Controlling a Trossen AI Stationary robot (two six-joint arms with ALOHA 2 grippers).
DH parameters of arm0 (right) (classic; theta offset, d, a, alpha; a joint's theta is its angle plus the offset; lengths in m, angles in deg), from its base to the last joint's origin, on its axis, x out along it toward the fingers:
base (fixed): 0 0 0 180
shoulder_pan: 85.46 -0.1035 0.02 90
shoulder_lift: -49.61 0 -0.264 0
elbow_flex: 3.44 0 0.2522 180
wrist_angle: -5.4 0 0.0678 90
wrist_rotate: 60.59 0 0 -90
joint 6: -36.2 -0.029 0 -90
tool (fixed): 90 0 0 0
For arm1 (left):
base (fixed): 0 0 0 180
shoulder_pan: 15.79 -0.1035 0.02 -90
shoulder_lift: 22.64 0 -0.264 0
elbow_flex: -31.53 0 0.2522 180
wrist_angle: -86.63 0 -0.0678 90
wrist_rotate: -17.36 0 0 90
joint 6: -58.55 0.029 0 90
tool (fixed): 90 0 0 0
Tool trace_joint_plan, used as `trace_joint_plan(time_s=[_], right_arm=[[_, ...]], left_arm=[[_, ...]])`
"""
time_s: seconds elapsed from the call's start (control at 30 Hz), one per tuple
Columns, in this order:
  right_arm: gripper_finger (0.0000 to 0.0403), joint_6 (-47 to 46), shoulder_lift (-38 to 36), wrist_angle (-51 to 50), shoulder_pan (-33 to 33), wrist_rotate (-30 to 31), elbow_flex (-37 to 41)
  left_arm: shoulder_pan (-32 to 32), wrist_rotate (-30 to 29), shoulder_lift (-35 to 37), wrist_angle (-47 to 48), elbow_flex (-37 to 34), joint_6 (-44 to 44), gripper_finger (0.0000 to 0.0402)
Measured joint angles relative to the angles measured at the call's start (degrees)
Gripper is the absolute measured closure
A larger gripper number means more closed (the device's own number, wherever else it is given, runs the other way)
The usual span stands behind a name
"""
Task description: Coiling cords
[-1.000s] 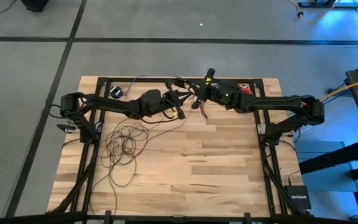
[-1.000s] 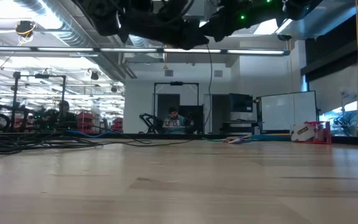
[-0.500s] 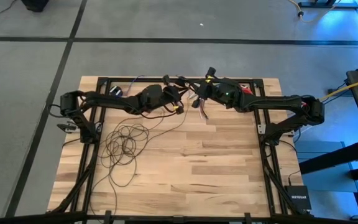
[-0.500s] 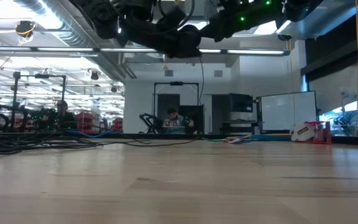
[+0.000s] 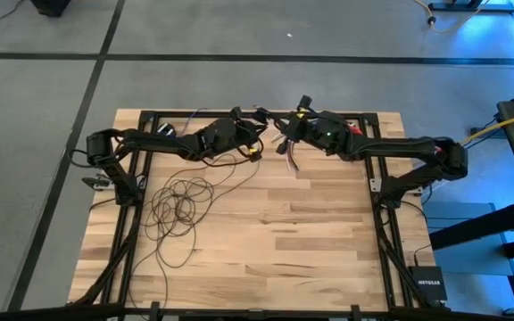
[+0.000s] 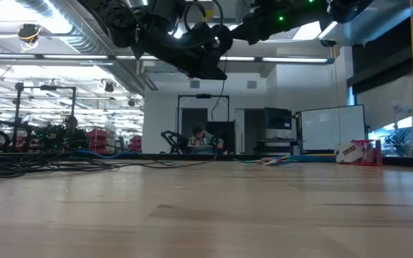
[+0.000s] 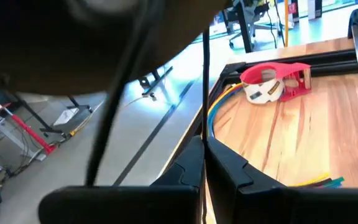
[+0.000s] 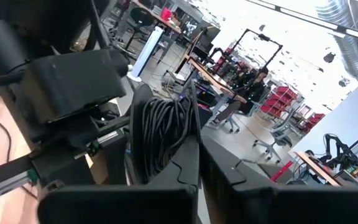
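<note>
Both arms are raised above the far edge of the wooden table (image 5: 266, 223), and their grippers are near its middle. The left gripper (image 5: 259, 116) has its fingers (image 7: 225, 171) pressed together on a thin dark strand of the cords (image 5: 178, 207), which passes straight between them in the left wrist view. The right gripper (image 5: 284, 125) is also closed; a thick coiled bundle of dark wire (image 8: 160, 134) shows beyond its fingers in the right wrist view. The two grippers are near each other, the left one lower.

Most of the cords lies loose on the table's left part, as a tangle of many loops near the left arm's base. One strand goes from this tangle up toward the grippers. A small black round puck (image 5: 167, 132) rests near the far left corner of the table.

Near the far right corner, a red tape dispenser (image 7: 272, 81) stands on the wood. Some multicoloured wires (image 7: 319, 182) lie on the table near it. In the low view, a person (image 6: 201, 137) sits far behind the table in the room.
</note>
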Motion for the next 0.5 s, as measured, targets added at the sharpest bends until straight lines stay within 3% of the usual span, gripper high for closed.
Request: trace_joint_plan(time_s=[0.33, 0.5], right_arm=[[0.0393, 0.00, -1.24, -1.83, -0.02, -0.16, -0.02], [0.0393, 0.24, -2.05, -1.01, -0.07, -0.37, -0.42]], left_arm=[[0.00, -0.24, -0.04, 4.47, -0.05, 1.60, 0.0391], [-0.28, -0.79, -0.41, 8.38, -0.36, 1.39, 0.0344]])
